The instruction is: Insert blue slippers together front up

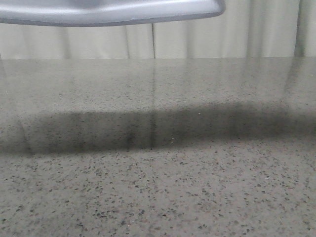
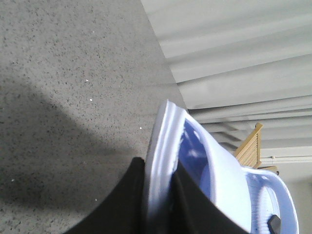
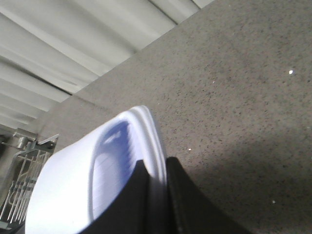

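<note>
My left gripper (image 2: 160, 165) is shut on the sole edge of one pale blue slipper (image 2: 224, 185), held off the table with its strap and footbed turned away from the tabletop. Past it, part of the second blue slipper (image 2: 273, 195) shows. My right gripper (image 3: 156, 163) is shut on the sole edge of a blue slipper (image 3: 63, 185), its ribbed footbed facing away from the table. In the front view neither gripper shows. Only a grey curved shape (image 1: 108, 12) hangs at the top edge, and I cannot tell what it is.
A grey speckled stone tabletop (image 1: 158, 187) fills the front view, with a broad shadow across its middle. Pale curtains (image 1: 197, 39) hang behind it. A wooden slatted object (image 2: 251, 144) and a metal rack (image 3: 19, 180) stand beyond the table.
</note>
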### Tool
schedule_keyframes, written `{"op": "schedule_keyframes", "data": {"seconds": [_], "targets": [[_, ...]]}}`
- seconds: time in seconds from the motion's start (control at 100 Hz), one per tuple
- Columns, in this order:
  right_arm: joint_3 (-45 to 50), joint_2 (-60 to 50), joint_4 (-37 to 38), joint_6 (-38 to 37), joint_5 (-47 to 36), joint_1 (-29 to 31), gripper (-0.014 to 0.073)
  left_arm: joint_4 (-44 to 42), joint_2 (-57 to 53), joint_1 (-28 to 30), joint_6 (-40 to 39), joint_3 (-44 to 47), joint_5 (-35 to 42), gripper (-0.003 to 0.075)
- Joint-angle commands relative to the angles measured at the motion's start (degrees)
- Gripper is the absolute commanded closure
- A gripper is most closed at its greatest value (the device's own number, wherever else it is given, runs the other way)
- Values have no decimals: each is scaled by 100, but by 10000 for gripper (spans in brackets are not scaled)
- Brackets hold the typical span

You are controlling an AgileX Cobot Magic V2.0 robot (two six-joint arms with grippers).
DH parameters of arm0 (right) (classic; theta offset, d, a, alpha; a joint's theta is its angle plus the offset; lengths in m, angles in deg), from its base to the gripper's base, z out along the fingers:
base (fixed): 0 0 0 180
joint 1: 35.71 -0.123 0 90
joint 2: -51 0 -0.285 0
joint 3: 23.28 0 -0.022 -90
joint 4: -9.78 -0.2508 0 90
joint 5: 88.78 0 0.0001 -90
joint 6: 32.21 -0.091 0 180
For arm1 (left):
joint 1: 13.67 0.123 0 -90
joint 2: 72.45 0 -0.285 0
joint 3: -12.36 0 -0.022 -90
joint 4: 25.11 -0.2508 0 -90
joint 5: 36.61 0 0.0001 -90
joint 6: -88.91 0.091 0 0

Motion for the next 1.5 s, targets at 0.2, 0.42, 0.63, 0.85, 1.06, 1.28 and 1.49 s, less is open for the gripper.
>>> {"op": "schedule_keyframes", "data": {"seconds": [0.2, 0.42, 0.63, 0.85, 1.06, 1.28, 1.49], "targets": [[-192, 289, -1375, 1084, 60, -16, 701, 883, 27, -43, 399, -208, -401, 704], [-192, 382, -1765, 1449, 144, -16, 701, 1503, 27, -43, 636, -208, -678, 704], [-188, 382, -1765, 1563, 144, -16, 701, 2476, 27, -43, 1090, -208, -913, 704], [-188, 382, -1786, 1640, 160, -16, 701, 2918, 27, -43, 1167, -208, -1196, 704], [-188, 382, -1786, 1699, 219, -16, 701, 2918, 27, -43, 1167, -208, -1351, 704], [-142, 396, -1786, 1742, 277, -16, 701, 2918, 27, -43, 1145, -208, -1608, 704], [87, 396, -1899, 1771, 281, -16, 701, 2918, 27, -43, 1023, -208, -1924, 704]]}}
